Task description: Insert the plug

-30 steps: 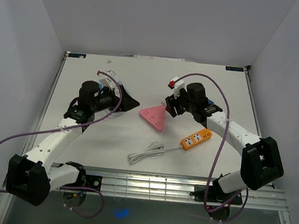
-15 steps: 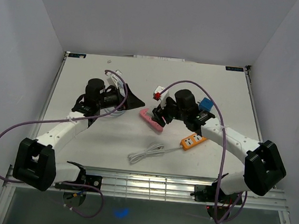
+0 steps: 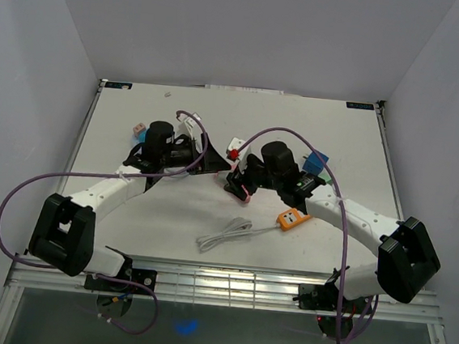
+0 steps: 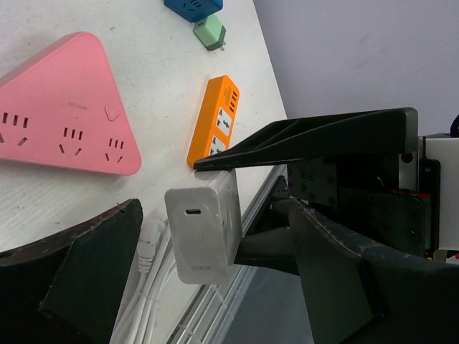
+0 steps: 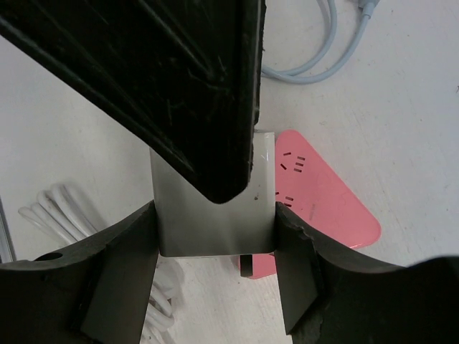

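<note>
Two claws close together at the middle of the surface (image 3: 177, 208). On the 9 o'clock side, left claw (image 3: 212, 162), spread wide, straddling the white plug (image 4: 201, 229) without gripping it. On the 3 o'clock side, right claw (image 5: 211, 244), pinching that plug by its narrow ends, seemingly lifted. Long axis of the plug roughly upright in the left wrist view, port face toward that camera, prongs not seen. Pink triangular strip (image 4: 68, 107) at 10 o'clock of the plug there, sockets up; probably the target, nearer the right arm. Counted: one plug, two strips including the orange strip (image 3: 292, 218), one coiled white cable (image 3: 225, 235), one blue adapter (image 4: 193, 7), one green adapter (image 4: 210, 32).
</note>
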You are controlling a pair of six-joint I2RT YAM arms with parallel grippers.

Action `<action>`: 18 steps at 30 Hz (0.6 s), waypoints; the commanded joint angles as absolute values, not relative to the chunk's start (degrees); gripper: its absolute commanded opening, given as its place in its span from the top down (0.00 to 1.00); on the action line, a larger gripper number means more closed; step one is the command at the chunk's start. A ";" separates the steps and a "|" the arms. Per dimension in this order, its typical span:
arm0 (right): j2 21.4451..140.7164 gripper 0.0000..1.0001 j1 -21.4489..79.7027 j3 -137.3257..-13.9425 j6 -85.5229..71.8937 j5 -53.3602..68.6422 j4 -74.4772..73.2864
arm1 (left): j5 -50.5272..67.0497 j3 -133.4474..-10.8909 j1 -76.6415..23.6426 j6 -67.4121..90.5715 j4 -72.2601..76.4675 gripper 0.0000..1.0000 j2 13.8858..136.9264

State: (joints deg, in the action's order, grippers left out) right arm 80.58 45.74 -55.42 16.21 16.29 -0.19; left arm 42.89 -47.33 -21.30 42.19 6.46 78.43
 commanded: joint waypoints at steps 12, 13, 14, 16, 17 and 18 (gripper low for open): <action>78.31 0.69 47.64 -58.54 18.37 13.80 3.34 | 45.70 -49.83 -23.12 41.75 3.88 0.26 80.60; 78.22 0.69 47.90 -58.54 18.63 13.54 3.25 | 46.05 -49.83 -23.20 41.49 3.08 0.30 80.68; 78.14 0.69 47.90 -58.54 18.63 13.54 3.25 | 46.23 -49.83 -23.12 41.40 3.08 0.32 80.86; 78.31 0.69 48.08 -58.71 18.81 13.71 3.25 | 46.75 -50.01 -23.12 41.48 3.08 0.35 81.12; 78.40 0.69 48.16 -58.71 18.81 13.62 3.25 | 46.84 -50.01 -23.12 41.48 3.08 0.37 81.12; 78.40 0.69 48.16 -58.80 18.81 13.54 3.25 | 47.11 -50.18 -23.12 41.57 3.08 0.39 81.12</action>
State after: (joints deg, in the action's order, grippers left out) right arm 80.55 47.64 -55.72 17.58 13.76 -0.01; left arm 45.01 -47.79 -22.90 42.28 3.81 81.30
